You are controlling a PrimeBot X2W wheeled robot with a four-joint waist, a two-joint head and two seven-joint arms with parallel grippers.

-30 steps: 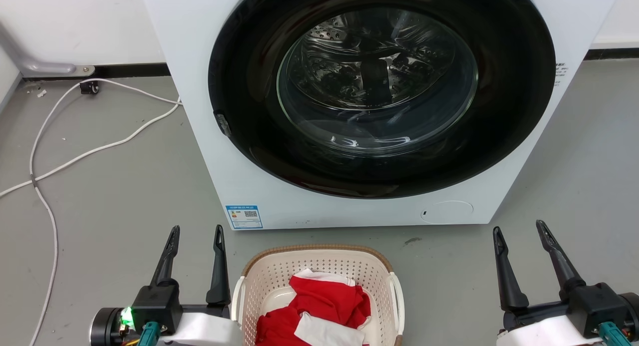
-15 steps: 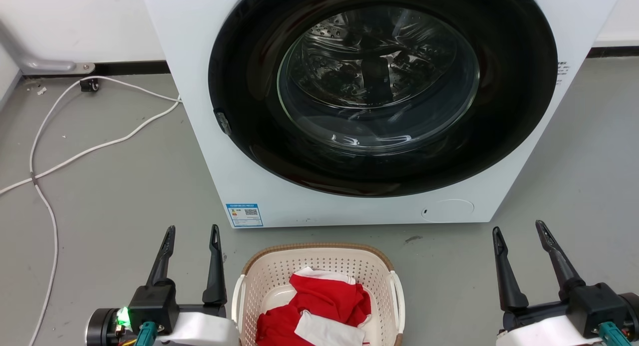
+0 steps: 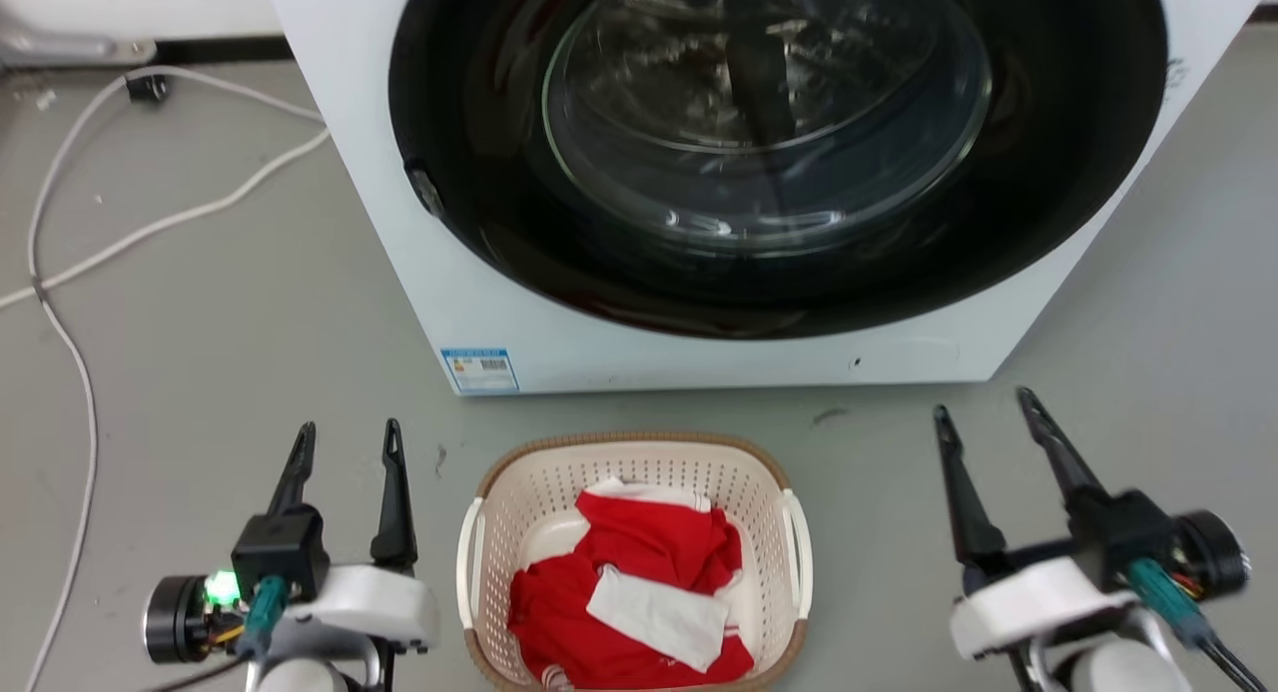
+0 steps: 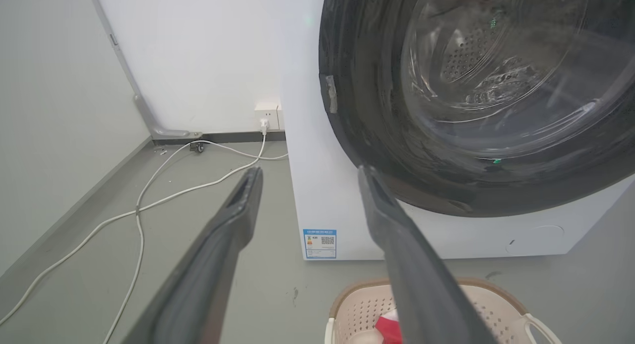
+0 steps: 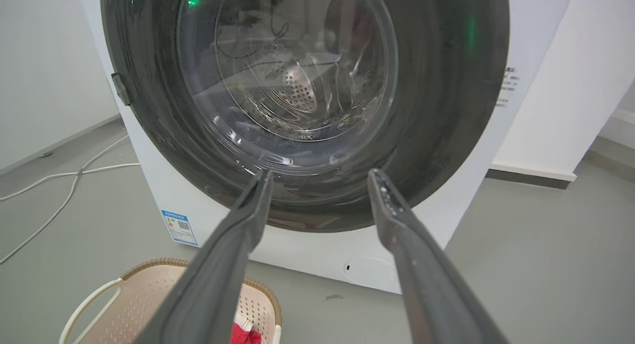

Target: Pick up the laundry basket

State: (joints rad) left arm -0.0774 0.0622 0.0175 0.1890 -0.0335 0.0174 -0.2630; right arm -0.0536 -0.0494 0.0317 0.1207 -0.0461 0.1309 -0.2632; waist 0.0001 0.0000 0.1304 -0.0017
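The laundry basket (image 3: pixel 639 467) stands on the grey floor (image 3: pixel 250 352) at the lower middle of the head view, just in front of the white washing machine (image 3: pixel 479 303). The machine's round dark door (image 3: pixel 769 123) fills the upper part of the frame. Inside the basket lies a crumpled red garment (image 3: pixel 649 562) with a white piece of cloth (image 3: pixel 659 617) on top of it. The left gripper (image 3: pixel 348 427) is at the lower left, just beside the basket's left handle but not touching it. Its two dark fingers point up the frame with a clear gap between them and nothing in that gap. The right gripper (image 3: pixel 981 404) is at the lower right, farther from the basket, with its fingers spread just as wide and likewise empty. In the left wrist view the left gripper (image 4: pixel 310 169) frames the machine's lower corner, and the basket's rim (image 4: pixel 347 292) shows at the bottom edge behind the right-hand finger. In the right wrist view the right gripper (image 5: pixel 320 172) points at the door, with the basket (image 5: pixel 144 294) at the lower left. A blue label (image 3: pixel 480 368) sits on the machine's lower left corner.
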